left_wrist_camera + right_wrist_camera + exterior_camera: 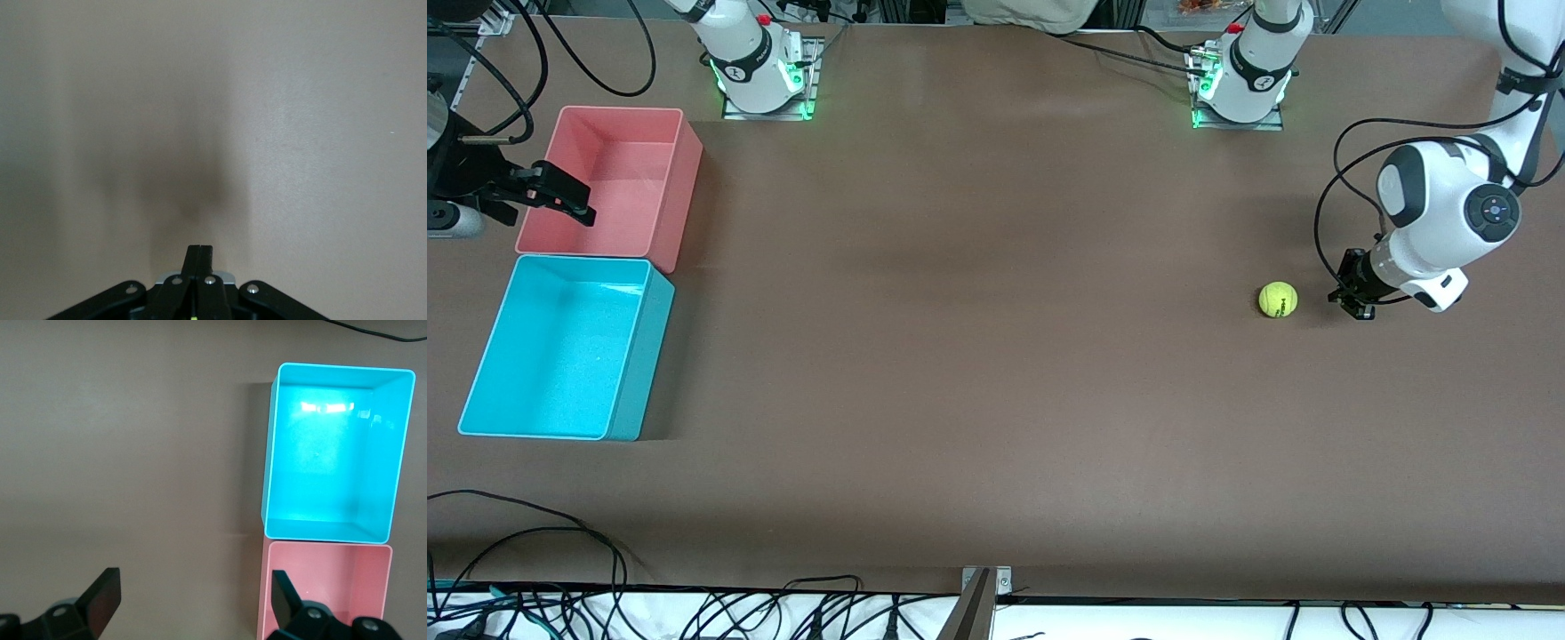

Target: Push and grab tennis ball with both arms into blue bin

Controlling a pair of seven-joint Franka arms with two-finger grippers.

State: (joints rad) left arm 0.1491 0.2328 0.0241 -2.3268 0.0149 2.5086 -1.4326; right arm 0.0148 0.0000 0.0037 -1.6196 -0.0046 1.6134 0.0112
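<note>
Barely begun: the tennis ball [1278,300] lies near the worktop's [996,400] left-arm end, just beside the pinched-shut, empty left hand [1352,302], well apart from the empty blue bin [640,356], while the right hand [560,197] waits wide open over the pink bin [680,178].

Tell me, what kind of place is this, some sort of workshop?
Most likely a robotics lab bench. Two white arms are bolted to a brown table, loose cables trail along its edges, and the only props are a tennis ball, a blue bin and a pink bin.
</note>
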